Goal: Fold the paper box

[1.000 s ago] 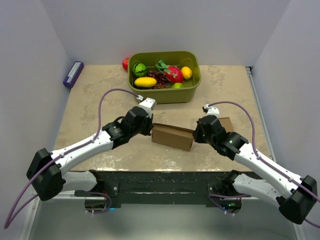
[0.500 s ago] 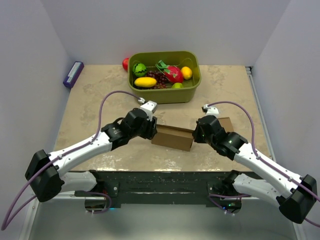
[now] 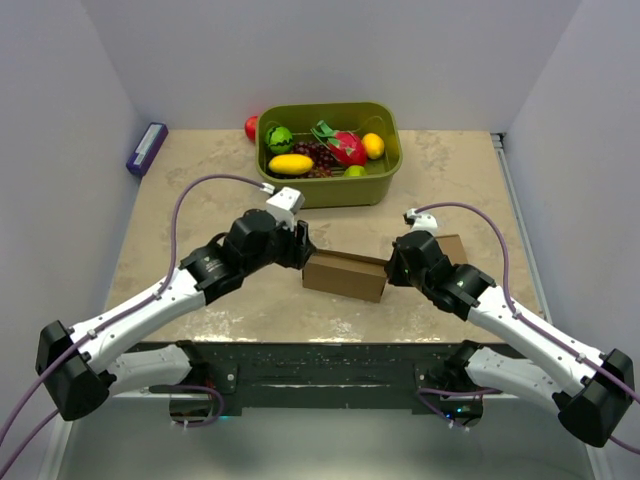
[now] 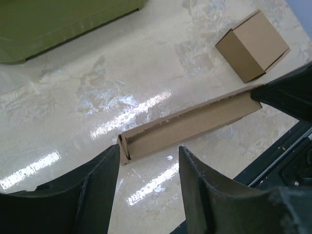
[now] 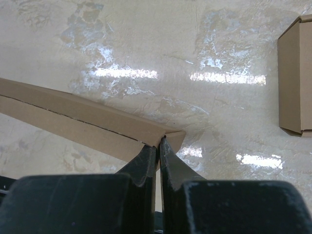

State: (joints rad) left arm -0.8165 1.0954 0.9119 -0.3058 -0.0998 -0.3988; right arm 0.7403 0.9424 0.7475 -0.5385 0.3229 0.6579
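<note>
Overhead, 2 wrist views share paper box (image 3: 345, 275).

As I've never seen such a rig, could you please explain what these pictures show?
Two robot arms are bolted at the near edge of a table. One picture looks down from above; the other two come from cameras on each wrist. On the table lie a paper box, a cardboard cube and a green bin of fruit. The right arm's fingers are pinched shut on one end of the paper box. The left arm's fingers stand open at its other end, gripping nothing.
</note>
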